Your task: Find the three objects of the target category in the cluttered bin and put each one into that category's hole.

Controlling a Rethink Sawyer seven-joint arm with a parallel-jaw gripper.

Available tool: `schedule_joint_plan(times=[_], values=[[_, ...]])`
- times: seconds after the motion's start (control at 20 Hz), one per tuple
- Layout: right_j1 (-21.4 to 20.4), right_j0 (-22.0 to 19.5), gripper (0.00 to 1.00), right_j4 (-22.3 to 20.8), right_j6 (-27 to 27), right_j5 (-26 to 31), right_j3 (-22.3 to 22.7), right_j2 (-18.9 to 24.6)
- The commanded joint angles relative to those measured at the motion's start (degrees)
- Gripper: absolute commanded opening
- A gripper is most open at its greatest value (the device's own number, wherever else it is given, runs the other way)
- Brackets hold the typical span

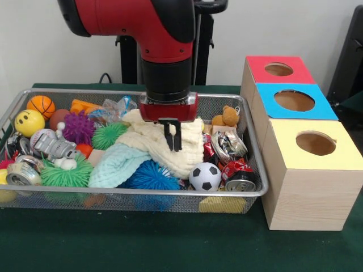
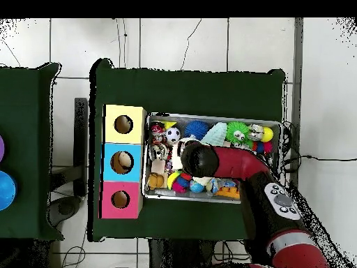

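The wire mesh bin [image 1: 142, 191] is full of clutter; it also shows in the overhead view [image 2: 216, 117]. My gripper [image 1: 174, 148] hangs over the bin's middle, fingers close together, tips against a cream knitted cloth [image 1: 148, 141], with nothing seen between them. One crumpled clear plastic bottle lies by the far rim, left of the gripper. In the overhead view a pink, yellow and blue bundle [image 2: 183, 183] lies beside the arm. Any other bundles are hidden. The yellow-faced box's hole [image 1: 316, 143] is to the right of the bin and also shows in the overhead view [image 2: 123, 124].
A blue-faced box [image 1: 294, 101] and a red-faced box [image 1: 278, 69] stand behind the yellow one. In the bin lie a teal knit [image 1: 116, 164], spiky balls [image 1: 150, 175], a soccer ball [image 1: 205, 177], crushed cans [image 1: 229, 147] and a teddy bear [image 1: 227, 116].
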Motion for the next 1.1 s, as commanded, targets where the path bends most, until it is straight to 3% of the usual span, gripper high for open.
schedule_joint_plan(times=[0.05, 1.1], values=[[-3.1, -3.9, 0.0, -5.5, -15.7, 12.6, -6.9, 5.9], [-3.6, -5.3, 0.0, -16.2, -12.7, 11.0, -12.4, 7.4]])
